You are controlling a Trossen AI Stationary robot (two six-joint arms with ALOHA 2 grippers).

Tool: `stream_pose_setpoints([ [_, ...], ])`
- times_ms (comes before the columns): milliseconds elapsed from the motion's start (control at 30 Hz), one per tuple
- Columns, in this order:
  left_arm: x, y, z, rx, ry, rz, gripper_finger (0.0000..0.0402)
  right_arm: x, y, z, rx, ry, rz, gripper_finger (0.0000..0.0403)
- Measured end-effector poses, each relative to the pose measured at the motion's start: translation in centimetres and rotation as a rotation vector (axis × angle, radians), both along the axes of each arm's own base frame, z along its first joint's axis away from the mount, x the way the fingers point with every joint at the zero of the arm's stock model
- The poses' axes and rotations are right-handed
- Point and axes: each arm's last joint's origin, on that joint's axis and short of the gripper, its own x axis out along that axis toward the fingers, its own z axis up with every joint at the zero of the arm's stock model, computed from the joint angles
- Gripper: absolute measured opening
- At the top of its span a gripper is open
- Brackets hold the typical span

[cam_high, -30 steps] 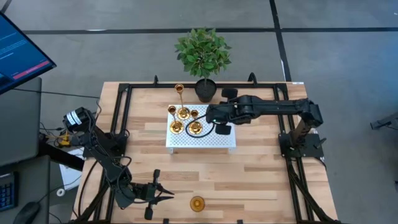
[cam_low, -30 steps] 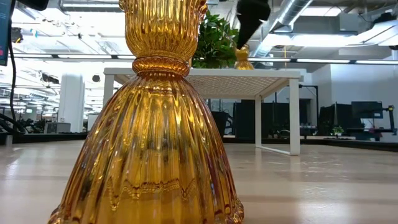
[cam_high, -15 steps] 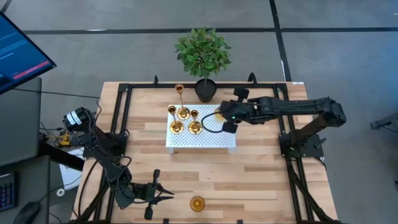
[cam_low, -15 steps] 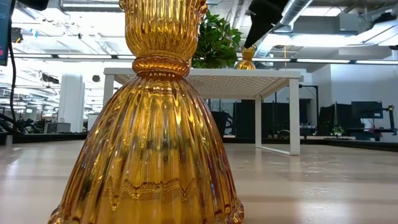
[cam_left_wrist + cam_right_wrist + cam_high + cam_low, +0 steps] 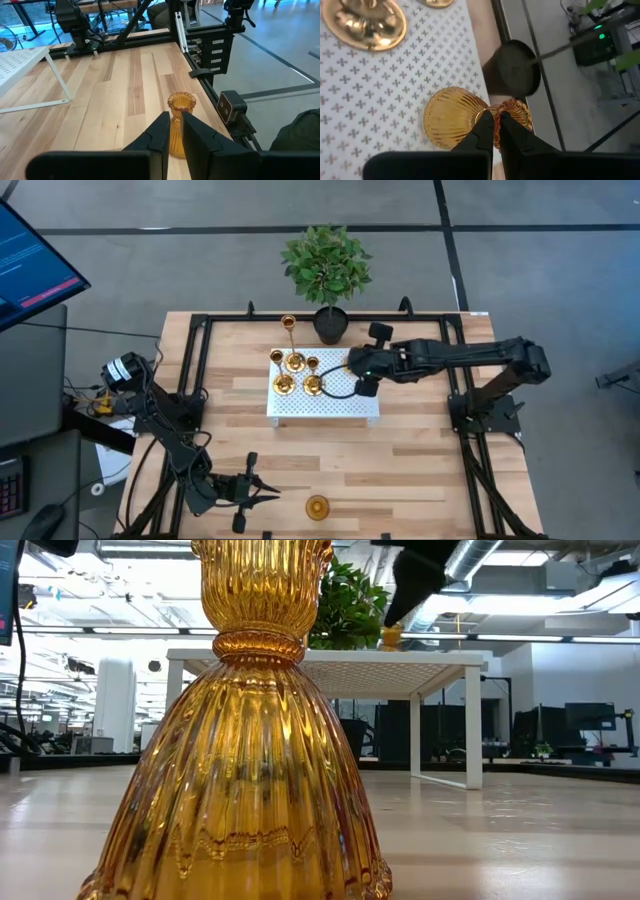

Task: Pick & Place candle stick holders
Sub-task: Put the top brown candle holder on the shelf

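Observation:
A white perforated stand point(image 5: 322, 402) is at the table's middle. Several shiny gold holders point(image 5: 294, 370) stand on its far left part, one of them tall and thin-stemmed point(image 5: 288, 326). My right gripper point(image 5: 352, 368) is over the stand's far right part, shut and empty, just above an amber ribbed holder point(image 5: 452, 117). A second amber ribbed holder point(image 5: 317, 506) stands upright on its base near the table's front edge and fills the low view point(image 5: 250, 740). My left gripper point(image 5: 268, 496) is slightly open and empty, a little to the left of that holder point(image 5: 180, 125). In its wrist view, my right gripper's shut fingers are in front of the amber holder's narrow neck point(image 5: 492, 111), the ribbed bell base on one side and the cup rim point(image 5: 519, 112) on the other. The fingers slant down from the table's right. Whether the holder touches the stand, I cannot tell.
A potted green plant point(image 5: 326, 275) stands at the table's far edge, its dark pot point(image 5: 515, 67) close beyond the amber holder at my right gripper. Black frame rails run along the table's left and right sides point(image 5: 455, 380). Bare wood lies between the stand and the front edge.
My right gripper, holding nothing, has gone from beside the gold holders toward the table's right edge, then a little back left. It has come down slightly over the stand.

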Motion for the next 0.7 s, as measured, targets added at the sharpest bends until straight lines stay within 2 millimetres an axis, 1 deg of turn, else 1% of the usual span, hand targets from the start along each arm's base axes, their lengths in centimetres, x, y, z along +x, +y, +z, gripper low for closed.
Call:
stream_pose_setpoints([
  [100, 0.00, 0.00, -0.01, 0.001, 0.001, 0.000, 0.0047, 0.37, -0.02, -0.66, -0.017, 0.038, 0.003, 0.0000],
  [300, -0.01, 0.00, -0.08, 0.004, 0.005, -0.004, 0.0047, 0.81, -0.05, -1.01, -0.027, 0.047, 0.007, 0.0000],
  [700, -0.01, 0.00, -0.09, 0.007, 0.006, -0.005, 0.0047, 0.74, 0.05, -0.88, 0.004, 0.037, 0.026, 0.0000],
])
